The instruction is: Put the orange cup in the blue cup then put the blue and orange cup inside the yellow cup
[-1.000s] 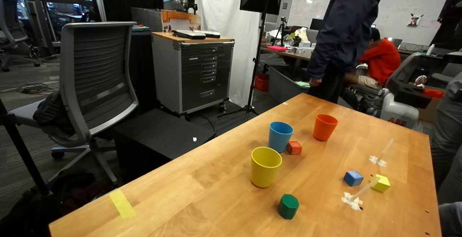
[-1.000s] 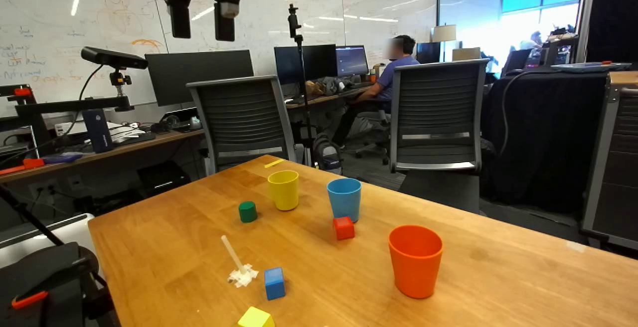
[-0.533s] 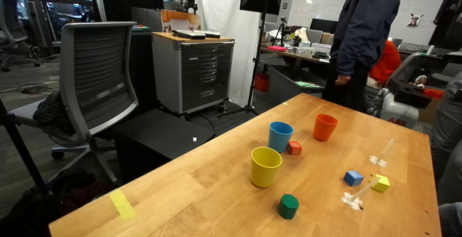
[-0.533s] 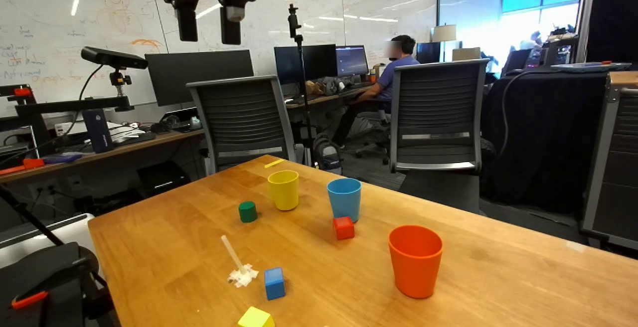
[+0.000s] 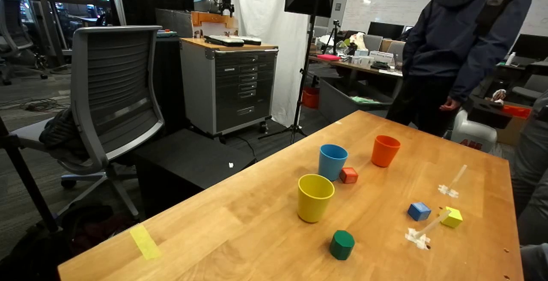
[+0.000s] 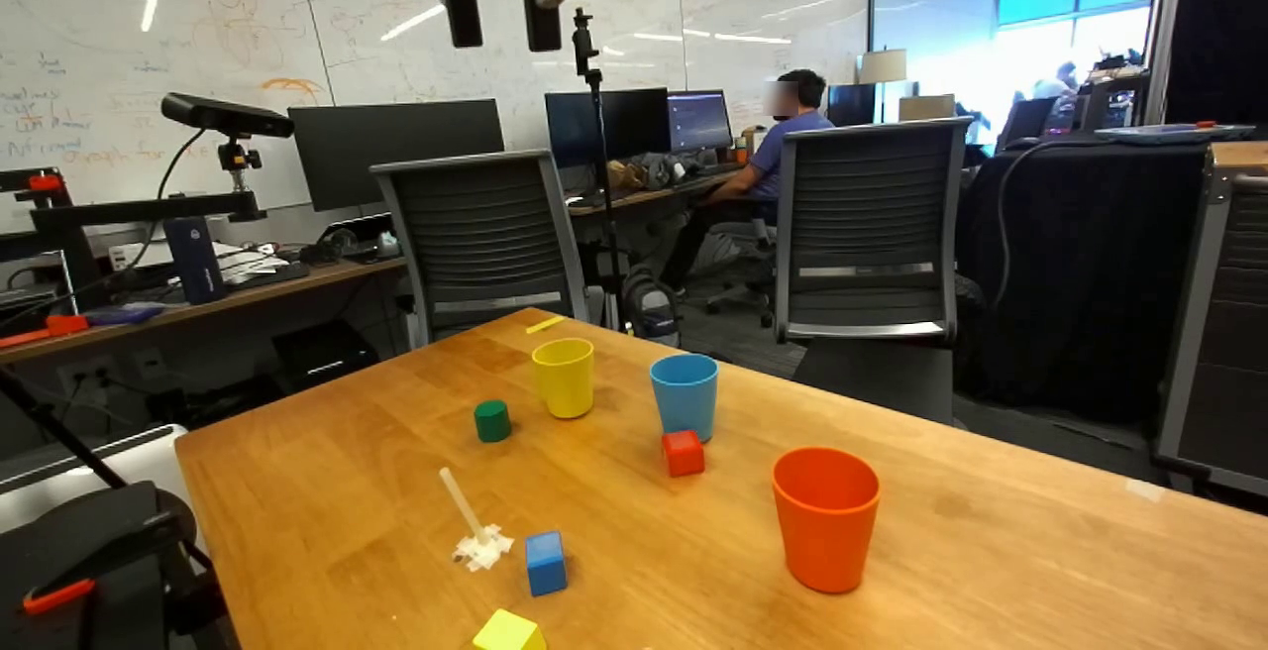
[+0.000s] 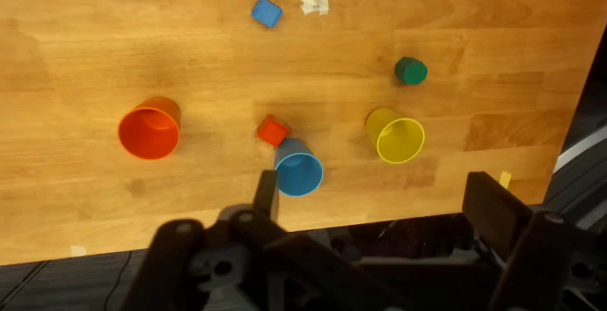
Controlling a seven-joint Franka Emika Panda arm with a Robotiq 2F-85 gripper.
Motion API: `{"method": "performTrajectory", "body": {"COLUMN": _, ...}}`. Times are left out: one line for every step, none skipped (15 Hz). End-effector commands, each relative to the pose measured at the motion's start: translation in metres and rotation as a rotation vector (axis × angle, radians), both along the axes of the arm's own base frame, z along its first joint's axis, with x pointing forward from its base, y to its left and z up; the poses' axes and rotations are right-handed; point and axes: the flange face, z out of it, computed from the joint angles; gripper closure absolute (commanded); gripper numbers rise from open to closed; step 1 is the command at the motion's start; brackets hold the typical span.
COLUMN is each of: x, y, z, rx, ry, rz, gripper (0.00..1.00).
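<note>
The orange cup [image 5: 385, 151] [image 6: 826, 521] stands upright and empty, apart from the other cups; it is at left in the wrist view [image 7: 150, 131]. The blue cup [image 5: 332, 163] [image 6: 686, 397] stands upright and empty in the middle, also in the wrist view [image 7: 299, 173]. The yellow cup [image 5: 315, 199] [image 6: 565, 380] stands upright and empty beyond it, and shows in the wrist view [image 7: 399, 139]. My gripper [image 6: 504, 34] [image 7: 374, 190] is open and empty, high above the table. One finger overlaps the blue cup's rim in the wrist view but does not touch it.
A red block [image 5: 349, 175] sits against or very near the blue cup. A green block [image 5: 342, 245] lies near the yellow cup. A blue block [image 5: 419, 211] and a yellow block [image 5: 452, 217] lie near upright sticks taped to the table [image 5: 428, 225]. A person [image 5: 458, 49] stands beyond the table.
My gripper has moved right and slightly up in an exterior view, and a dark part of it has entered the top right of an exterior view. The person moved right. The cups stay put.
</note>
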Motion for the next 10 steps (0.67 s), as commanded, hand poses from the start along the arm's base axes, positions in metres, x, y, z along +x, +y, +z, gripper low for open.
{"method": "performTrajectory", "body": {"x": 0.045, "y": -0.014, "z": 0.002, "rx": 0.020, "ry": -0.044, "rz": -0.073, "gripper": 0.00}}
{"method": "performTrajectory", "body": {"x": 0.056, "y": -0.019, "z": -0.004, "rx": 0.017, "ry": -0.038, "rz": -0.090, "gripper": 0.00}}
{"method": "performTrajectory", "body": {"x": 0.067, "y": -0.023, "z": -0.009, "rx": 0.018, "ry": -0.040, "rz": -0.109, "gripper": 0.00}}
{"method": "performTrajectory", "body": {"x": 0.080, "y": -0.027, "z": -0.016, "rx": 0.019, "ry": -0.037, "rz": -0.130, "gripper": 0.00}}
{"method": "performTrajectory", "body": {"x": 0.090, "y": -0.032, "z": -0.022, "rx": 0.021, "ry": -0.037, "rz": -0.142, "gripper": 0.00}}
{"method": "performTrajectory", "body": {"x": 0.101, "y": -0.035, "z": -0.029, "rx": 0.022, "ry": -0.036, "rz": -0.158, "gripper": 0.00}}
{"method": "performTrajectory", "body": {"x": 0.112, "y": -0.041, "z": -0.037, "rx": 0.020, "ry": -0.037, "rz": -0.177, "gripper": 0.00}}
{"method": "performTrajectory", "body": {"x": 0.122, "y": -0.045, "z": -0.045, "rx": 0.015, "ry": -0.035, "rz": -0.193, "gripper": 0.00}}
{"method": "performTrajectory", "body": {"x": 0.130, "y": -0.050, "z": -0.054, "rx": 0.013, "ry": -0.024, "rz": -0.205, "gripper": 0.00}}
{"method": "performTrajectory", "body": {"x": 0.137, "y": -0.054, "z": -0.063, "rx": 0.009, "ry": -0.014, "rz": -0.216, "gripper": 0.00}}
